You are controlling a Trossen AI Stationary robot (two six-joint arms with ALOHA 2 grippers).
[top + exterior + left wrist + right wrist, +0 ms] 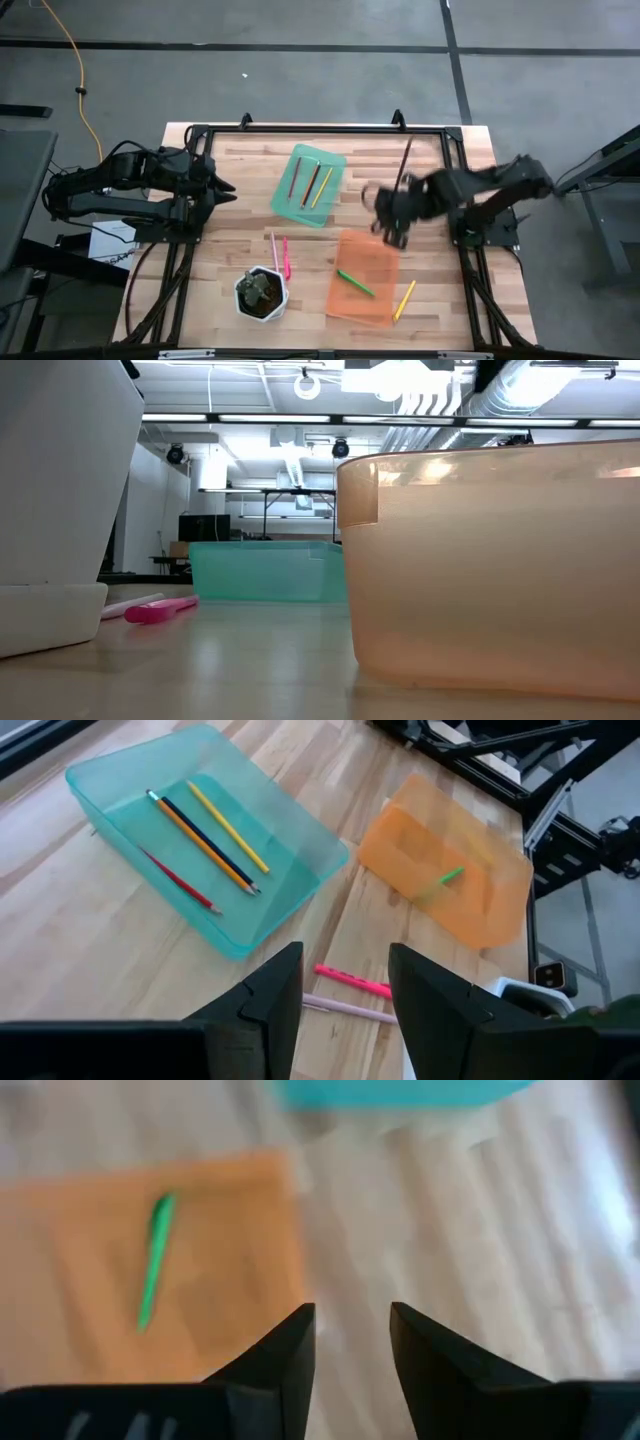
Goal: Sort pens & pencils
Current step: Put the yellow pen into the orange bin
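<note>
Orange tray: green pen inside
R hand: open, empty, above tray's far edge
L hand: open, well left of tray

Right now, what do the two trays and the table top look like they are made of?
Green tray: seemingly thin plastic, translucent and glossy; the pencils inside show through its open top. Orange tray: likely the same plastic, see-through, with the green pen visible in it. Table top: apparently wood, pale jointed strips with grain, with a light sheen in the low view.
</note>
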